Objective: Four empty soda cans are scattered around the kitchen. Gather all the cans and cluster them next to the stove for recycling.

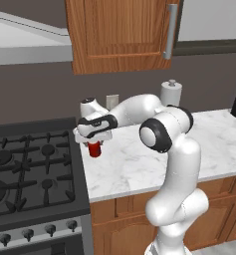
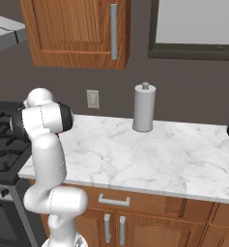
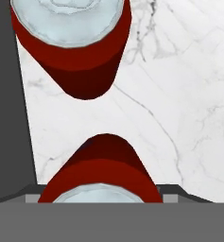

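End effector (image 1: 94,143) over a soda can (image 1: 94,149); fingertips hidden.

Two red soda cans, one (image 3: 78,52) and another (image 3: 101,170), stand close together on the marble tabletop (image 1: 139,164) just beside the stove (image 1: 30,174), with a narrow gap of bare marble between them. To their right the tabletop lies open. The paper towel roll (image 2: 144,107) stands well apart, by the back wall.
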Motion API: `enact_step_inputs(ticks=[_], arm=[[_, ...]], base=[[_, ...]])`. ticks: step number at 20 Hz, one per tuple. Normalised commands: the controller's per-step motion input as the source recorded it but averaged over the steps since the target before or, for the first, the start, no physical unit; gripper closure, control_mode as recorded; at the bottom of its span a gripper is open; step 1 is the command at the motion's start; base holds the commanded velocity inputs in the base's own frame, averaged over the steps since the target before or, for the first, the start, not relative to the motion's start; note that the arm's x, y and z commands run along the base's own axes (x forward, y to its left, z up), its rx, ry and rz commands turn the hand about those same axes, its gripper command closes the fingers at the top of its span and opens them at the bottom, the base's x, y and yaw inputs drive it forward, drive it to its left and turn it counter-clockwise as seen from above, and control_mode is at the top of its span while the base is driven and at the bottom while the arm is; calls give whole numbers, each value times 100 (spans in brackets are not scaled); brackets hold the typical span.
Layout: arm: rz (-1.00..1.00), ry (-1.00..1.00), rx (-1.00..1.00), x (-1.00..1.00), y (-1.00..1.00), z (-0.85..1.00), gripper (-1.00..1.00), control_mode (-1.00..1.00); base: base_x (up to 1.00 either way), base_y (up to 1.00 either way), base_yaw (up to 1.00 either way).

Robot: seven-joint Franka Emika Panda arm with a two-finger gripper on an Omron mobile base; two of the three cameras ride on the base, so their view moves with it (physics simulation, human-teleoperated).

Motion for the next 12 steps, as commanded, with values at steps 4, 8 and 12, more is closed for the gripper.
enact_step_inputs(ticks=[4, 8, 12], arm=[[-1, 0, 0, 9, 1, -22, 100, -100], [-1, 0, 0, 13, 4, -23, 100, -100], [-1, -1, 0, 13, 4, -23, -100, -100]], base=[[0, 0, 0], [0, 0, 0], [0, 0, 0]])
